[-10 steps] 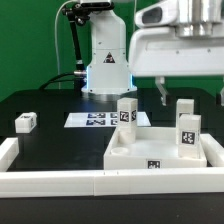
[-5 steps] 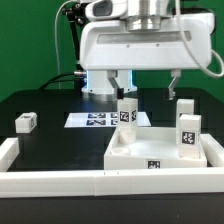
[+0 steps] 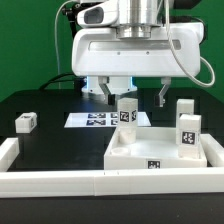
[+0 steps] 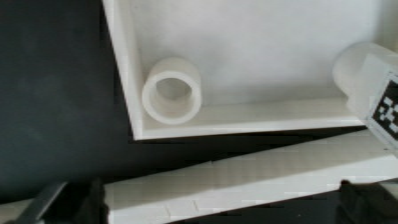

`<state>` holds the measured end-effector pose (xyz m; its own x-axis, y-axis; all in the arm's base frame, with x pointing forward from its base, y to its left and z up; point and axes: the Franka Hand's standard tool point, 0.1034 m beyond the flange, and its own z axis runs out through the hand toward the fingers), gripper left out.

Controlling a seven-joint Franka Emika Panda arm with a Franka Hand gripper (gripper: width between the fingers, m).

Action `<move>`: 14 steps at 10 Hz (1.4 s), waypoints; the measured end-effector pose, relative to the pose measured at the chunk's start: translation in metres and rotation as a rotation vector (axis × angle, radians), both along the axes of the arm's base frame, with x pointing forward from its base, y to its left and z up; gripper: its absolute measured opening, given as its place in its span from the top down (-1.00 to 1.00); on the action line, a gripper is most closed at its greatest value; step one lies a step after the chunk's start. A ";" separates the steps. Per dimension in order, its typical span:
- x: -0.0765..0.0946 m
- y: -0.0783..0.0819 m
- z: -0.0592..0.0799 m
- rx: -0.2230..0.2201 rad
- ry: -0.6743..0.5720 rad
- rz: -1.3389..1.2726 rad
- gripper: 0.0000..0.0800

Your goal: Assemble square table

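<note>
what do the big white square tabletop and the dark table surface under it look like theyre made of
The large white square tray-like tabletop looks like moulded or printed plastic with a matte finish: uniform white, thick raised rim, no grain, only soft highlights. The black table surface looks like dull, non-reflective cloth or a mat; its exact material cannot be told.

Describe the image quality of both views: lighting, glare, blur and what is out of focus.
Exterior view: even, bright lighting; the white tabletop and upright legs are slightly washed out against the black table, and the gripper is a little soft. Wrist view: close and soft-focused; the tabletop rim and leg look blurry, and the tag is cut off at the frame edge.
</note>
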<state>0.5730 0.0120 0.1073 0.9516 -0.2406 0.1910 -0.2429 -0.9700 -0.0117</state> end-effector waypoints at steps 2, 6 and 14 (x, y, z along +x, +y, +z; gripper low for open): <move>-0.001 -0.014 0.000 -0.008 0.000 0.003 -0.62; -0.044 -0.078 -0.013 -0.053 0.014 0.067 -0.62; -0.070 -0.180 -0.013 -0.082 0.040 0.046 -0.62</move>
